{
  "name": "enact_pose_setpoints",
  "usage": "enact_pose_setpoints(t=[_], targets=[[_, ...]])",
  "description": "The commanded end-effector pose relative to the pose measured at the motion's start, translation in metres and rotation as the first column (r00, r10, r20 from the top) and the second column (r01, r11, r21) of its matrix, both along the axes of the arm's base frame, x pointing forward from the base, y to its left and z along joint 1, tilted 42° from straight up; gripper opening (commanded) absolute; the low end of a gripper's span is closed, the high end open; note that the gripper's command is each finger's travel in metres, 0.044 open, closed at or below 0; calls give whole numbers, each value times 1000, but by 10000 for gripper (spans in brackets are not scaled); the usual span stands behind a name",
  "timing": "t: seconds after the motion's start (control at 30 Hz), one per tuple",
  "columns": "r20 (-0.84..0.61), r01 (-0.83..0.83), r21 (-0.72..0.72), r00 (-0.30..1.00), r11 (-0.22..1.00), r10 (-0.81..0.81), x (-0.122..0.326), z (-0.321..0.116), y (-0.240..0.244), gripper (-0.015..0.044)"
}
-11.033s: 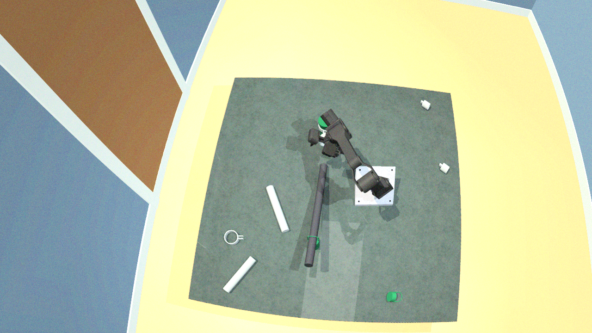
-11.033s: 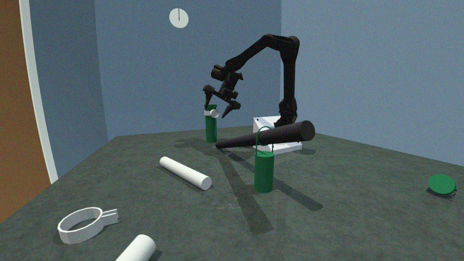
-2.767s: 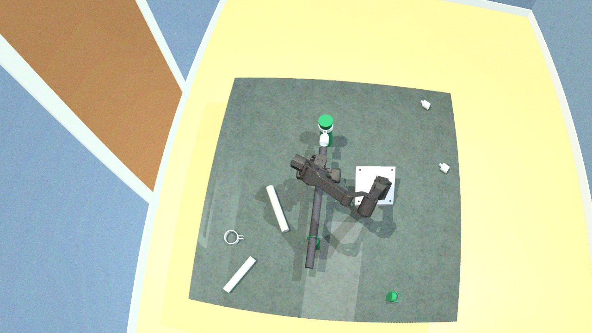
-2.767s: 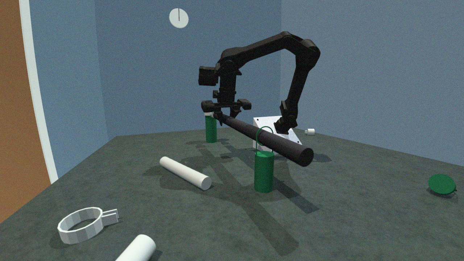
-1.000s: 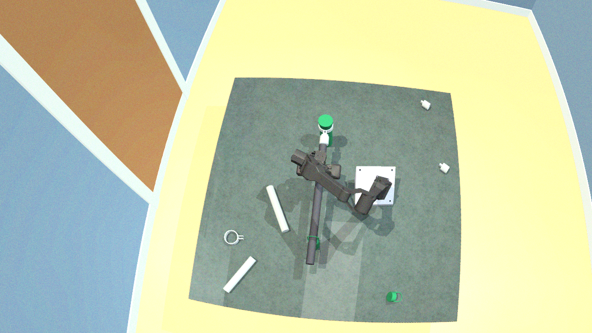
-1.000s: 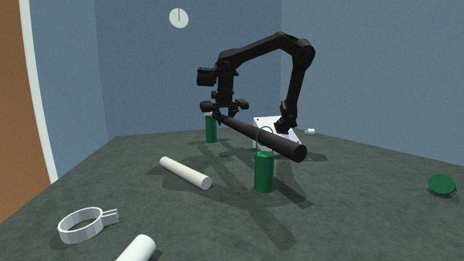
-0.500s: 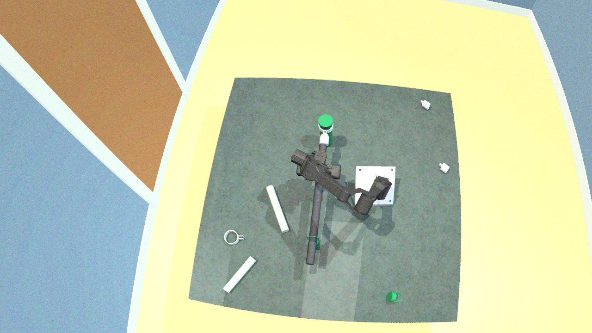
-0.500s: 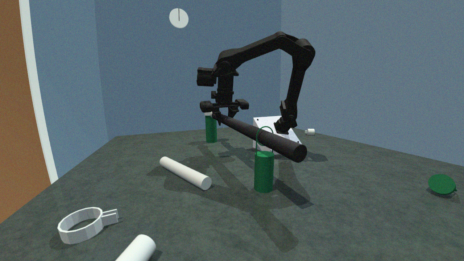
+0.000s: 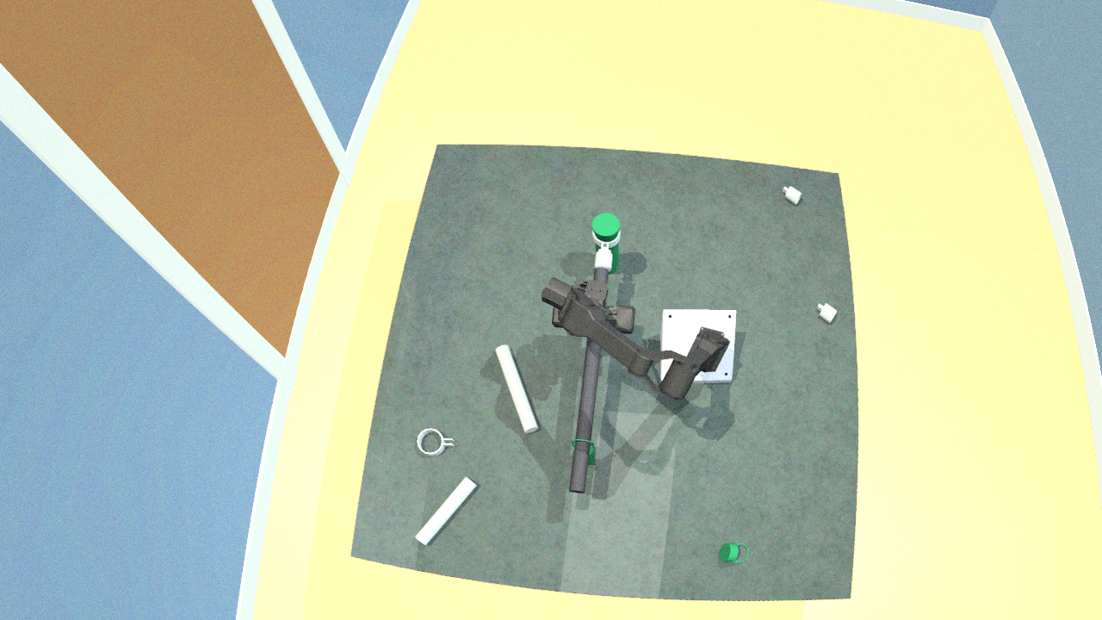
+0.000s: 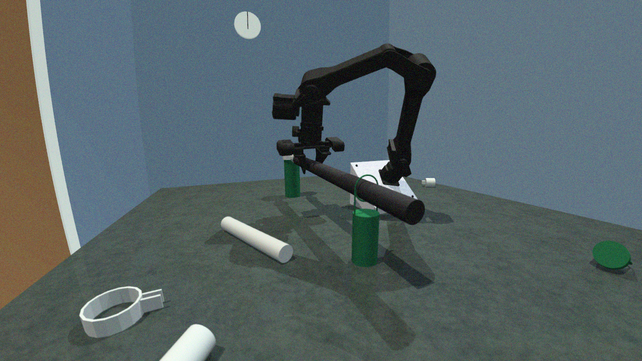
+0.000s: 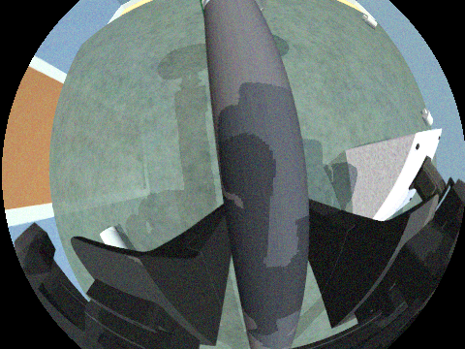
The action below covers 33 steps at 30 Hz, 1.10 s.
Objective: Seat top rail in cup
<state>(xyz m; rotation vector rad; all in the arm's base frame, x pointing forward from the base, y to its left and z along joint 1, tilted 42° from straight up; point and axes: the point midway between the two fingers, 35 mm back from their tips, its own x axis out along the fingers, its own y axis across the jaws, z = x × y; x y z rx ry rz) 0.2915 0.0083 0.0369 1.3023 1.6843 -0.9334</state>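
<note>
The dark grey rail [image 9: 588,393] [image 10: 343,179] [image 11: 257,111] runs through the green loop cap [image 10: 365,213] on the short green post [image 10: 364,240]. Its far end meets the mouth of the white rail-end cup [image 9: 603,260]; the end face is hidden, and its depth inside cannot be told. The cup hangs on the white brace band [image 9: 616,240], high on the big green post [image 9: 614,265] [image 10: 292,179], close under its green cap [image 9: 605,224]. My gripper [image 10: 311,163] [image 11: 263,207] is shut on the rail from above, a short way from the cup, one finger on each side.
Two white tubes [image 9: 516,389] [image 9: 445,511] and a loose white band [image 10: 112,324] lie left of the rail. The white base box [image 9: 677,320] is to its right. Two white cups [image 9: 793,195] [image 9: 827,313] lie far right, a spare green loop cap [image 9: 727,552] [image 10: 610,254] at front right.
</note>
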Motion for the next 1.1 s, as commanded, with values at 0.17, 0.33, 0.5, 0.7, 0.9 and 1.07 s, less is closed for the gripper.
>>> enact_pose_setpoints(t=[0.17,0.33,0.5,0.7,0.9,1.07], targets=[[0,4,-6,1000,1000,-4,0,-1,-5,0],[-1,5,-8,1000,1000,-5,0,-2,-6,0],[-1,5,-9,1000,1000,-5,-1,-2,-7,0],[-1,6,-10,1000,1000,-6,-1,-2,-8,0],[-1,6,-10,1000,1000,-6,-1,-3,-9,0],[-1,6,-10,1000,1000,-6,-1,-3,-10,0]])
